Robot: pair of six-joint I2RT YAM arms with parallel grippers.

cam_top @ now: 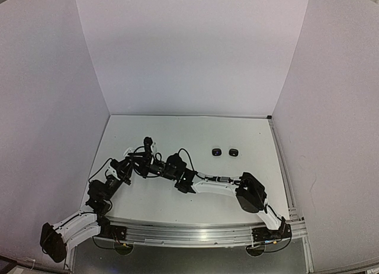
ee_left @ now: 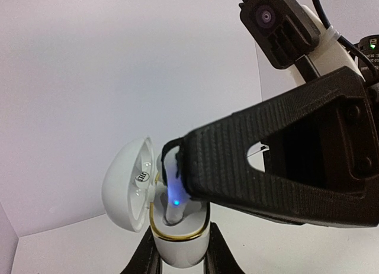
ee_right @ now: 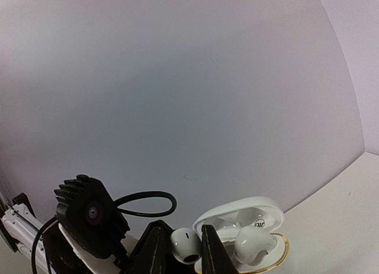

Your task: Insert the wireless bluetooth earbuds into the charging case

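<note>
My left gripper (ee_left: 181, 245) is shut on the body of a white charging case (ee_left: 177, 256) with a gold rim. It holds the case upright with the lid (ee_left: 127, 185) open to the left. My right gripper (ee_right: 185, 243) is shut on a white earbud (ee_right: 187, 245). In the left wrist view that earbud (ee_left: 173, 194) glows blue and its stem sits in a case socket. A second white earbud (ee_right: 254, 244) sits in the case (ee_right: 269, 212). In the top view both grippers meet left of centre, the left (cam_top: 145, 151) and the right (cam_top: 156, 164).
Two small black rounded items (cam_top: 217, 151) (cam_top: 233, 151) lie on the white table right of centre; I cannot tell whether they are cases or buds. White walls enclose the table (cam_top: 249, 138) on three sides. The right wrist camera (ee_left: 278, 19) hangs above the case.
</note>
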